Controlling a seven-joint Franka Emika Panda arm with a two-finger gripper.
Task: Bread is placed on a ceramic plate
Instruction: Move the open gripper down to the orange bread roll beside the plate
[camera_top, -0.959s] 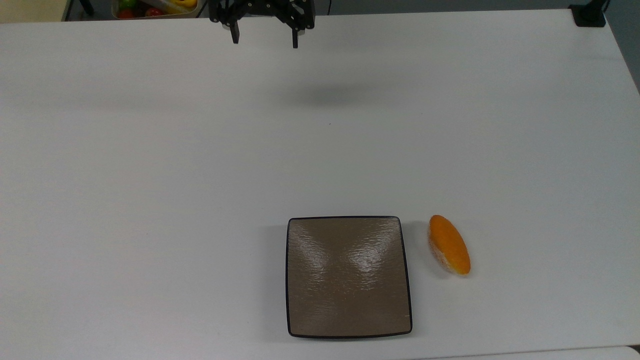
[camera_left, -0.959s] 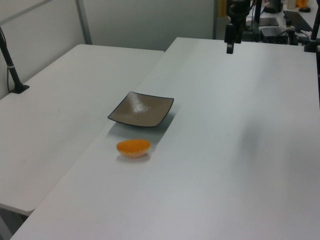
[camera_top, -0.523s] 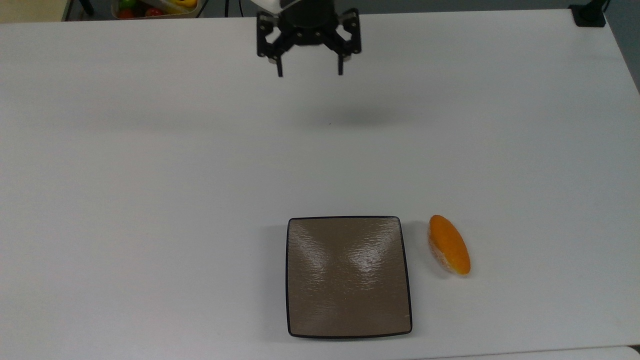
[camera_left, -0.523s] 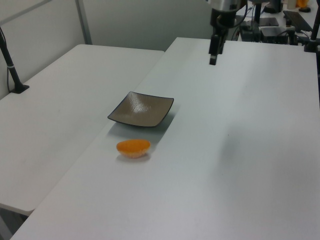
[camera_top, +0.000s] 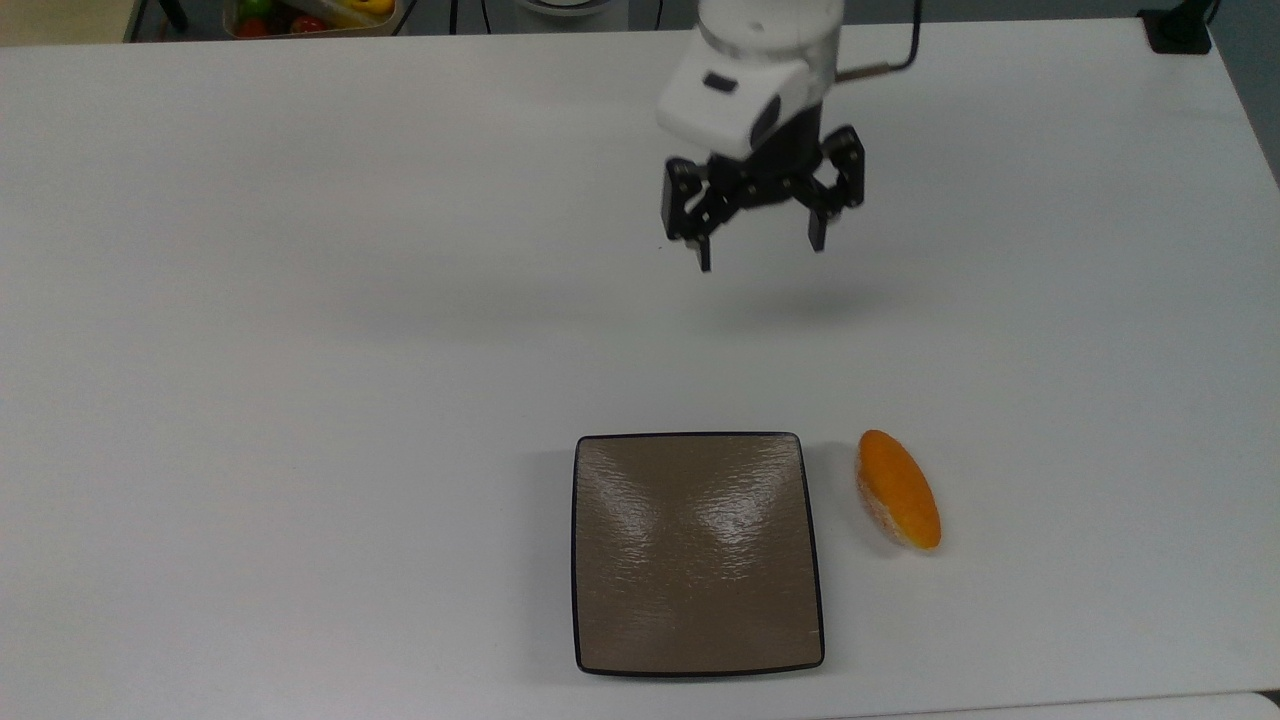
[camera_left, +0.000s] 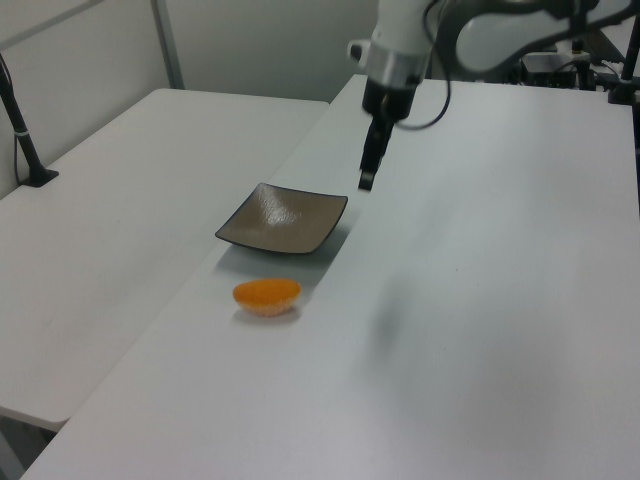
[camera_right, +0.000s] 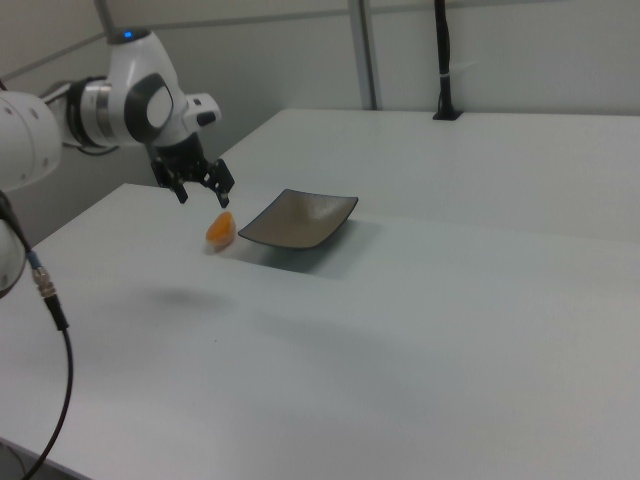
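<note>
Since the earlier frames my claw (camera_top: 762, 256) has travelled from the far edge of the table (camera_top: 300, 300) out over its middle, toward the top view's right and nearer the plate (camera_top: 697, 552); plate and bread (camera_top: 899, 489) have not shifted.

Top view, left to right: the table's left half is bare white surface. A bin of coloured items (camera_top: 310, 15) sits beyond the far edge at upper left. The plate lies flat near the near edge, nothing on it. My claw hangs above the table, well apart from the plate and further from the camera's near edge, its shadow (camera_top: 810, 300) cast on the surface beneath. My fingers (camera_top: 704, 252) are spread wide and grip nothing. The bread lies on the table just beside the plate's right rim, apart from it, long axis running roughly along that rim.

Left view: the bread (camera_left: 267, 295) sits in front of the plate (camera_left: 283, 219), and my claw (camera_left: 367, 178) hangs clear of the table beside the plate's right corner.

Right view: my claw (camera_right: 205, 192) is raised above the table, the bread (camera_right: 220, 229) below it and left of the plate (camera_right: 298, 220).
</note>
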